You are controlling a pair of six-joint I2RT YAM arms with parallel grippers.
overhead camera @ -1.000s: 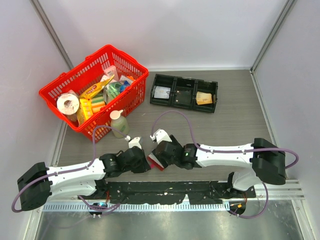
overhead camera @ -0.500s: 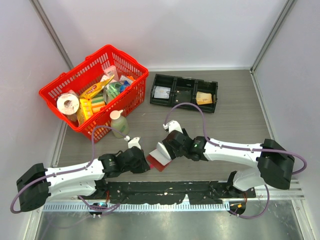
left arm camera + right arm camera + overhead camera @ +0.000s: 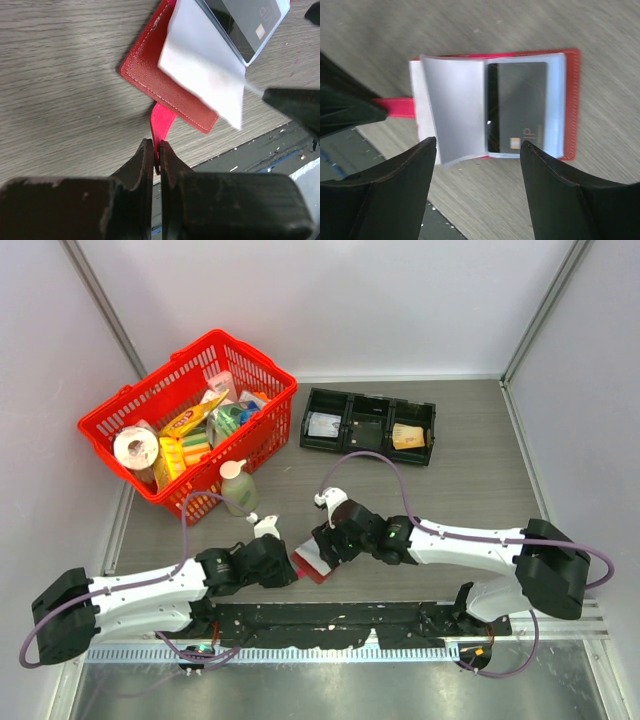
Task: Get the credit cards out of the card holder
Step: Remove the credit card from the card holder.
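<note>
I find the left gripper [image 3: 156, 150] clenched on the red snap tab [image 3: 161, 120] of the card holder [image 3: 150, 70], its jaws nearly meeting. The right gripper [image 3: 478, 145] is released, with its jaws spread wide over the holder. The holder lies open on the table [image 3: 470, 490] near its front edge, between both arms. One clear sleeve [image 3: 455, 110] curls upward. A grey credit card [image 3: 520, 105] sits in the sleeve beneath it. The black tray [image 3: 346, 426] lies well apart, farther back.
</note>
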